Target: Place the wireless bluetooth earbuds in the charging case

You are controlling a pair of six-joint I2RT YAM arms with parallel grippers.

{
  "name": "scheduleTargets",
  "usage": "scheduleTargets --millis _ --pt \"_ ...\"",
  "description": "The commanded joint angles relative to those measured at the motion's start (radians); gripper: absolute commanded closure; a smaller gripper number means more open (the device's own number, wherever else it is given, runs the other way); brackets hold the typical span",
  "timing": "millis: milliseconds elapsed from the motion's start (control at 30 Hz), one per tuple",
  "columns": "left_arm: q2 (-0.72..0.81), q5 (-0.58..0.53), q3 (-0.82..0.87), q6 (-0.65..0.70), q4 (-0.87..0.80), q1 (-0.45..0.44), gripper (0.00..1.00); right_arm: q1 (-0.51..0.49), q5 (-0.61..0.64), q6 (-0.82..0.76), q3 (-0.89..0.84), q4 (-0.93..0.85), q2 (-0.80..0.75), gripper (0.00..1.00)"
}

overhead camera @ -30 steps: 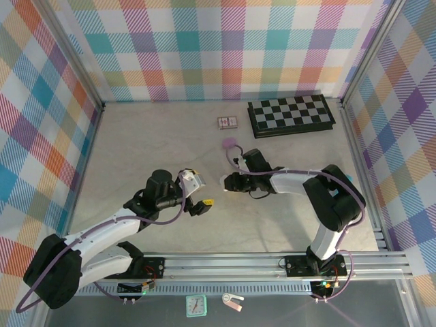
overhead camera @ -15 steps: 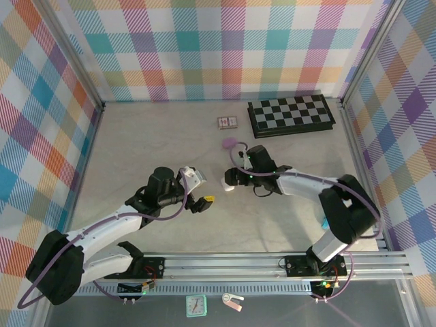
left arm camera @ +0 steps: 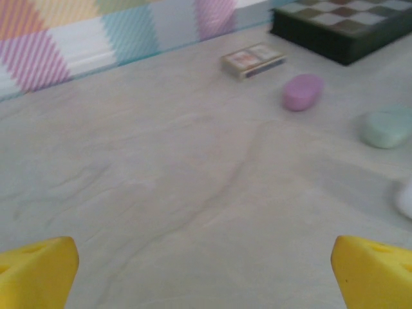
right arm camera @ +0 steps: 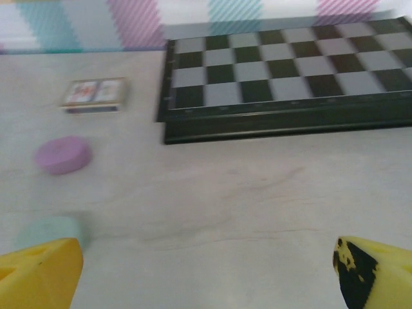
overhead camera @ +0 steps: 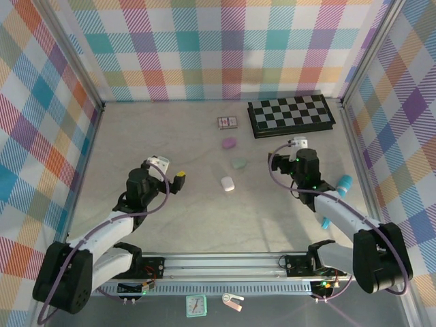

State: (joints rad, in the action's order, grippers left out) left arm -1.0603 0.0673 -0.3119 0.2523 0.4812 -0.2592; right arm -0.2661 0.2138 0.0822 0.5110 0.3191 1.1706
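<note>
Three closed pebble-shaped charging cases lie mid-table: a purple case point(overhead camera: 229, 143) point(left arm camera: 302, 91) point(right arm camera: 62, 154), a pale green case point(overhead camera: 238, 163) point(left arm camera: 386, 127) point(right arm camera: 48, 232) and a white case point(overhead camera: 227, 183) point(left arm camera: 405, 198). The earbuds are hidden. My left gripper point(overhead camera: 172, 170) point(left arm camera: 206, 277) hovers open left of the cases, with bare table between its yellow fingertips point(left arm camera: 35, 273). My right gripper point(overhead camera: 289, 146) point(right arm camera: 207, 277) is open to the right of the cases and holds nothing; its fingertips point(right arm camera: 376, 273) stand wide apart.
A black chessboard point(overhead camera: 289, 114) point(right arm camera: 290, 77) lies at the back right, with a small card box point(overhead camera: 227, 122) point(left arm camera: 253, 60) point(right arm camera: 94, 94) to its left. A teal stick point(overhead camera: 344, 182) lies by the right arm. Checked walls enclose the table.
My right gripper opened, left the white case on the table and drew back to the right. The left arm pulled back to the left. The green case came into view.
</note>
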Motion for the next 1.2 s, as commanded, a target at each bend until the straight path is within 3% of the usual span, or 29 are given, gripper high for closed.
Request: scheduleTargets --millis 0,100,267,433,500,633,800,1167 --pt "-0.099 -0.008 0.029 -0.070 0.157 0.070 0.00 0.061 0.019 -0.094 -0.073 0.184 0.035 0.01" --pt "-0.214 0.021 0.043 -0.151 0.321 0.132 0.00 0.109 0.003 -0.117 -0.111 0.297 0.102 0.01" --pt "-0.328 0.014 -0.002 -0.164 0.383 0.189 0.00 0.187 -0.066 -0.094 -0.132 0.492 0.267 0.01" --pt "-0.520 0.041 -0.036 -0.237 0.511 0.261 0.00 0.237 -0.135 -0.058 -0.098 0.485 0.340 0.01" --pt "-0.516 0.034 -0.053 -0.252 0.467 0.270 0.00 0.248 -0.152 -0.053 -0.115 0.556 0.375 0.01" --pt "-0.522 0.016 -0.076 -0.245 0.432 0.263 0.00 0.250 -0.157 -0.054 -0.107 0.520 0.367 0.01" --pt "-0.520 -0.086 -0.111 -0.218 0.356 0.212 0.00 0.249 -0.155 -0.056 -0.108 0.527 0.367 0.01" --pt "-0.520 -0.092 -0.108 -0.217 0.361 0.209 0.00 0.248 -0.155 -0.056 -0.109 0.529 0.366 0.01"
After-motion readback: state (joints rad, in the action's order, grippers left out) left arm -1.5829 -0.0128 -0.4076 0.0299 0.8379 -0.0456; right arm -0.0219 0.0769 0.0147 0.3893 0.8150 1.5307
